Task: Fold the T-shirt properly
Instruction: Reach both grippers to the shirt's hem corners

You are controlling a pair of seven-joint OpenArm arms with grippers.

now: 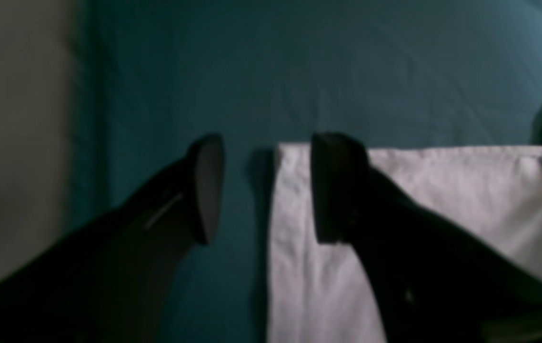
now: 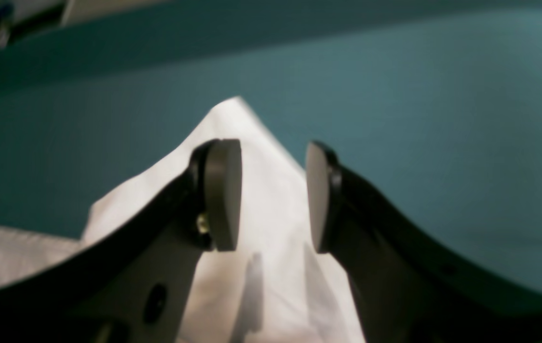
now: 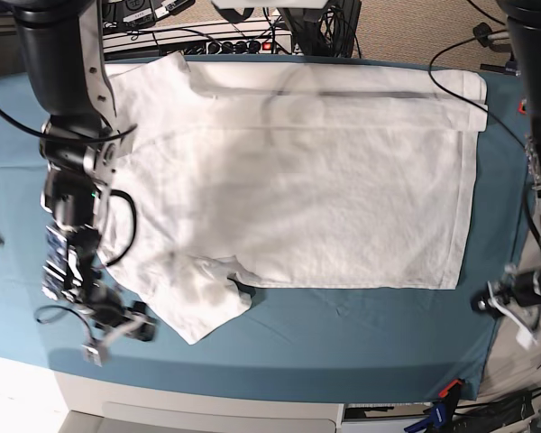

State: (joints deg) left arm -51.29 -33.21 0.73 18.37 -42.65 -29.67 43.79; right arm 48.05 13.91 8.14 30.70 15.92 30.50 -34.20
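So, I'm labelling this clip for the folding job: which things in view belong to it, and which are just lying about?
Belongs to the job:
- T-shirt, spread out flat
- left gripper, open over the shirt's corner
- right gripper, open above a sleeve

Just lying about:
- teal cloth sheet under the shirt
- cables behind the table

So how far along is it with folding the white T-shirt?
One fold looks done: the T-shirt's far edge is turned over. In hand: nothing; the left gripper and right gripper are open above the near corner and sleeve. The sleeves and remaining folds are left.
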